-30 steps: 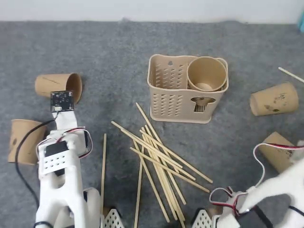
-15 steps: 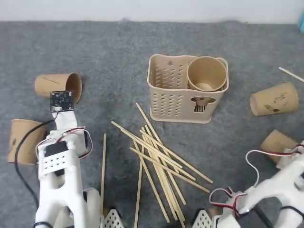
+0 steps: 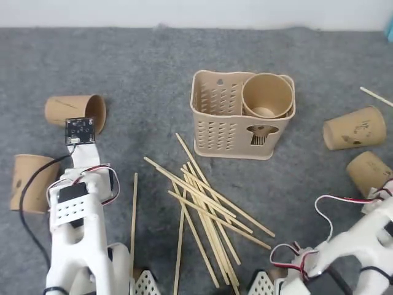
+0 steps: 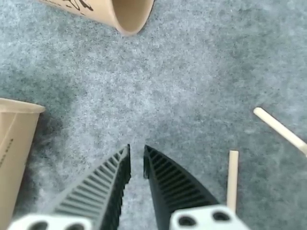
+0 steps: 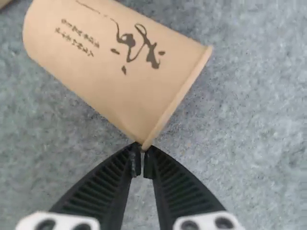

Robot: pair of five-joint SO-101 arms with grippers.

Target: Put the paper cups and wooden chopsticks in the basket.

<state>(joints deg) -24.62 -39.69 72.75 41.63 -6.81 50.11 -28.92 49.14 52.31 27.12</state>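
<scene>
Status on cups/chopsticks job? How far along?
Done: one paper cup stands in the basket. In hand: nothing; the right gripper is at the rim of a fallen cup. Left: four cups lying on the carpet, and all the chopsticks, none in the basket.

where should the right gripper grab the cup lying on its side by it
Pinch the paper cup at its rim, one finger inside the mouth and one outside, coming from the open end; lying down, its body looks too wide for the jaws.
</scene>
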